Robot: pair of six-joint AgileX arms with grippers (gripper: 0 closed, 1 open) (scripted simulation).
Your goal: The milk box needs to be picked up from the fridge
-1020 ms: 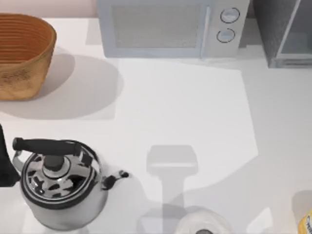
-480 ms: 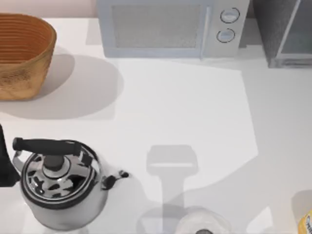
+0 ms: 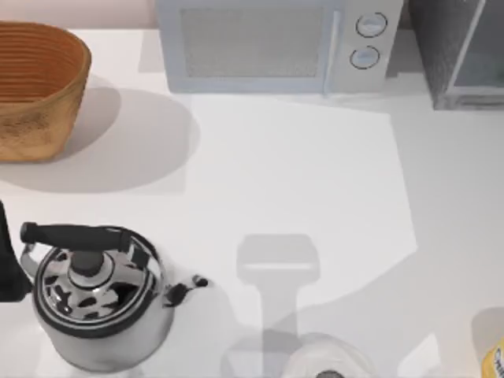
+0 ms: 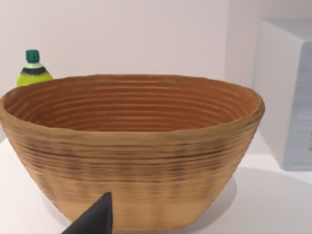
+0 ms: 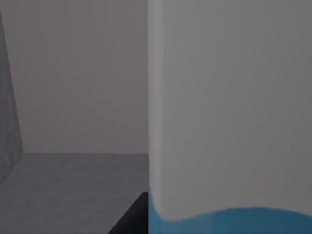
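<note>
Looking down from the top view, you saw the tall grey fridge (image 3: 461,55) at the table's back right, beside the light-grey microwave (image 3: 276,46). Your left wrist view faced the woven brown basket (image 4: 131,151), with a dark fingertip (image 4: 95,219) before it. Your right wrist view met the white-and-blue milk box (image 5: 229,117) on the fridge's grey floor; you could not tell either gripper's finger state

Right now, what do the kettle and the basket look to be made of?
The kettle looks like polished metal: its body mirrors dark patches, and its handle is matte black. The basket looks woven, perhaps wicker or rattan: tan, matte, with ridged horizontal coils.
</note>
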